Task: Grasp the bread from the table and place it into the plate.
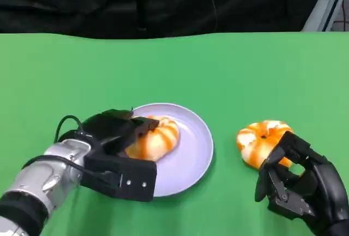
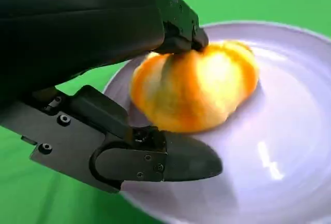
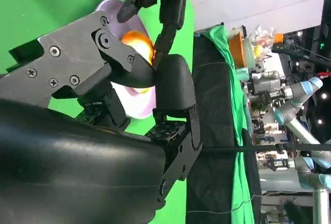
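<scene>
While the left hand (image 1: 117, 143) lets go of one bread (image 1: 155, 137) resting on the plate (image 1: 191, 154), its fingers should part gently. The right hand (image 1: 297, 184), empty and closed, hovers by the near side of the second bread (image 1: 260, 138) on the table (image 1: 218, 67).

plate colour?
Pale lavender plate, seen best in the head view; left hand releases bread on it.

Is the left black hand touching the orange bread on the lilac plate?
Touching. The left wrist view shows the left hand's fingers open against the orange bread, on the lilac plate.
</scene>
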`<state>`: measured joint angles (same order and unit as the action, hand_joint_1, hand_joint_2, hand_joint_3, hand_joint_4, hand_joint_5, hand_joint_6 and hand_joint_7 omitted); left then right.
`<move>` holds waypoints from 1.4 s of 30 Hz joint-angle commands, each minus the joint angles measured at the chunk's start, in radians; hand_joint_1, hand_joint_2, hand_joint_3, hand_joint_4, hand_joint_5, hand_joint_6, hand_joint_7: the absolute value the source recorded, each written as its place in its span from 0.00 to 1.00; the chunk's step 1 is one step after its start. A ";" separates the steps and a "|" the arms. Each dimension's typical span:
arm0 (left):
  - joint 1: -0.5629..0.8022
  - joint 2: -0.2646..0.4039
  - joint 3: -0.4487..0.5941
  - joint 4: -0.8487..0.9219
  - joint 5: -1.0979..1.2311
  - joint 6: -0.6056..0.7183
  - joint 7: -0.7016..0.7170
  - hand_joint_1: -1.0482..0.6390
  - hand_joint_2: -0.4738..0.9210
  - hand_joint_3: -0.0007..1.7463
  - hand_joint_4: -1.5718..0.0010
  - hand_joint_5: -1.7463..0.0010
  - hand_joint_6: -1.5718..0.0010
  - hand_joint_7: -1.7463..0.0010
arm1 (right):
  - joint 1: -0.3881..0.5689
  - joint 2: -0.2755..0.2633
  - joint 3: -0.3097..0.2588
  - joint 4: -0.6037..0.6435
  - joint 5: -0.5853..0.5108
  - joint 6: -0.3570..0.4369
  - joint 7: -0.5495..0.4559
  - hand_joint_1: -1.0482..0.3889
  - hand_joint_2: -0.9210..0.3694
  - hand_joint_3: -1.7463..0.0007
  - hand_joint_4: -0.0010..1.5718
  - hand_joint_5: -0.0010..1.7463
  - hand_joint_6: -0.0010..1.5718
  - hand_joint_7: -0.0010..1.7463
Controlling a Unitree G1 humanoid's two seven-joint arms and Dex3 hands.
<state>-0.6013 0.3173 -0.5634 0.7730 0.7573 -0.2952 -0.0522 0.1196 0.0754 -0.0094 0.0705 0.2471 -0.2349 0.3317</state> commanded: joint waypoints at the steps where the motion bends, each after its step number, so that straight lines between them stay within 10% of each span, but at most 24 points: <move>1: 0.004 0.035 0.013 -0.015 -0.020 -0.017 -0.026 0.00 1.00 0.41 1.00 1.00 1.00 1.00 | 0.003 -0.009 -0.004 -0.004 0.013 -0.007 0.005 0.63 0.26 0.35 0.52 1.00 0.38 1.00; 13: 0.154 0.104 0.200 -0.321 -0.261 -0.004 -0.148 0.05 1.00 0.33 0.89 0.97 0.80 0.96 | 0.006 -0.008 0.001 -0.016 0.003 -0.002 -0.006 0.63 0.27 0.33 0.53 1.00 0.38 1.00; 23: 0.362 0.077 0.457 -0.610 -0.688 0.128 -0.296 0.60 1.00 0.20 0.49 0.92 0.48 0.95 | 0.006 -0.011 0.000 -0.019 0.004 0.000 -0.010 0.63 0.27 0.34 0.53 1.00 0.38 1.00; 27: 0.459 0.078 0.589 -0.757 -1.016 0.346 -0.444 0.72 0.85 0.52 0.49 0.38 0.32 0.80 | 0.004 -0.012 -0.003 -0.016 0.010 -0.004 -0.006 0.64 0.26 0.34 0.53 1.00 0.38 1.00; 29: 0.510 0.086 0.642 -0.813 -1.125 0.438 -0.481 0.74 0.81 0.70 0.46 0.11 0.40 0.34 | 0.003 -0.013 -0.005 -0.018 0.012 -0.001 -0.005 0.64 0.26 0.34 0.53 1.00 0.39 1.00; 33: 0.590 0.090 0.714 -0.828 -1.228 0.485 -0.551 0.72 0.84 0.72 0.42 0.01 0.52 0.02 | 0.001 -0.016 -0.007 -0.019 0.013 0.008 -0.006 0.64 0.27 0.34 0.54 1.00 0.39 1.00; 42: 0.704 0.027 0.742 -0.755 -1.242 0.402 -0.613 0.69 0.86 0.67 0.44 0.00 0.53 0.00 | -0.006 -0.019 -0.012 -0.010 0.012 0.009 -0.003 0.64 0.26 0.34 0.54 1.00 0.39 1.00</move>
<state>0.0887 0.3599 0.1585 -0.0157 -0.4671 0.1348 -0.6368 0.1205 0.0725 -0.0144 0.0602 0.2492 -0.2305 0.3261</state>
